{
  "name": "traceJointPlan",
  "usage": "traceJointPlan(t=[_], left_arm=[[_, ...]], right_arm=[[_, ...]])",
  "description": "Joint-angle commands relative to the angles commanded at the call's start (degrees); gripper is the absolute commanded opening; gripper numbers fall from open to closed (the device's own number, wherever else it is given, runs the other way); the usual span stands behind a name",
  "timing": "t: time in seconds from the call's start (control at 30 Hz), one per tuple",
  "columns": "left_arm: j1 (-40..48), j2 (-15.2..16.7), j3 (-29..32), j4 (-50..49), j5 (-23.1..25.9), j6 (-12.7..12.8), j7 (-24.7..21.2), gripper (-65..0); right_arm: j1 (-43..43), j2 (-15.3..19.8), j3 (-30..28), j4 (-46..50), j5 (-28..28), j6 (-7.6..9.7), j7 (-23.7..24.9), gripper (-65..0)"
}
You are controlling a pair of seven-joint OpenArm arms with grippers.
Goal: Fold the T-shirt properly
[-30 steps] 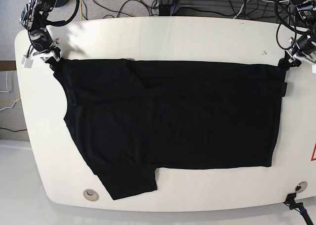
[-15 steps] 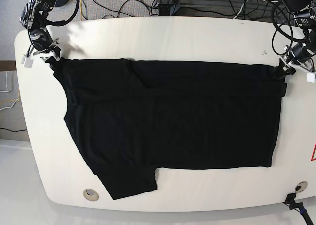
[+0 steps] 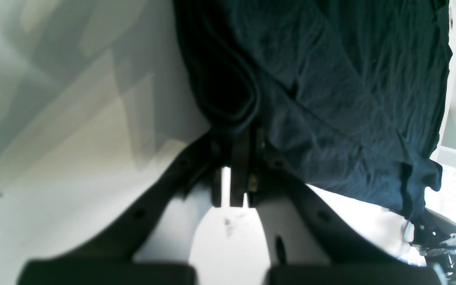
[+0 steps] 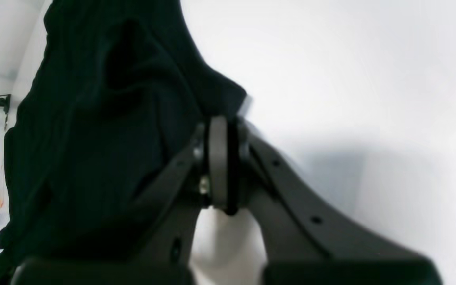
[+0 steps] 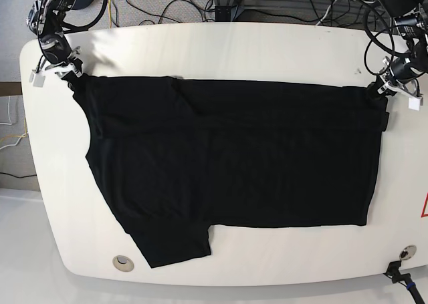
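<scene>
The black T-shirt [image 5: 227, 157] lies spread on the white table [image 5: 221, 50], plain side up, one sleeve at the front left. My left gripper [image 5: 380, 89] is shut on the shirt's far right corner; the left wrist view shows its fingers [image 3: 236, 158] pinching a fold of the shirt [image 3: 350, 79]. My right gripper [image 5: 71, 75] is shut on the shirt's far left corner; the right wrist view shows its fingers [image 4: 218, 158] closed on the cloth edge [image 4: 113, 118]. No print shows.
Cables [image 5: 167, 3] lie on the floor behind the table. A round grommet [image 5: 123, 262] sits at the front left edge and another [image 5: 404, 253] at the front right. A red marking [image 5: 424, 207] is at the right edge.
Both grippers have drawn slightly back towards the far edge with their corners, pulling the shirt's top edge straighter. The left arm has shifted a little to the left.
</scene>
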Motion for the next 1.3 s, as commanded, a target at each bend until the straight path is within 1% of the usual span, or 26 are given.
traceJointPlan(t=[0.27, 0.5, 0.67, 0.7, 1.0, 1.17, 1.3], left_arm=[[7.2, -1.3, -0.9, 7.3, 0.0, -0.1, 1.0, -65.0], [12.9, -2.7, -1.4, 9.9, 0.0, -0.2, 1.5, -65.0], [16.3, -3.0, -1.7, 11.1, 0.3, -0.4, 2.4, -65.0], [15.9, -1.8, -1.8, 10.0, 0.8, -0.2, 2.9, -65.0], [18.6, -0.9, -3.8, 10.3, 0.2, -1.2, 2.7, -65.0], [18.1, -0.6, -3.8, 10.3, 0.0, -1.3, 2.7, -65.0], [17.9, -0.5, -4.9, 10.2, 0.0, -1.5, 3.3, -65.0]], right_arm=[[-6.5, -0.1, 0.5, 3.8, 0.5, 0.47, -0.9, -65.0], [-11.9, -0.1, 1.2, 9.0, 0.8, 0.72, -1.5, -65.0], [-14.9, -0.3, 2.6, 12.4, 1.3, 1.59, -2.4, -65.0], [-11.7, 0.1, 1.2, 10.1, 1.9, 2.51, 0.5, -65.0], [-12.3, 0.1, 1.5, 10.0, 2.0, 2.67, 0.5, -65.0], [-12.2, 0.1, 1.8, 10.4, 1.8, 2.83, 0.5, -65.0], [-12.4, 0.1, 2.0, 10.8, 0.9, 2.71, 0.4, -65.0]])
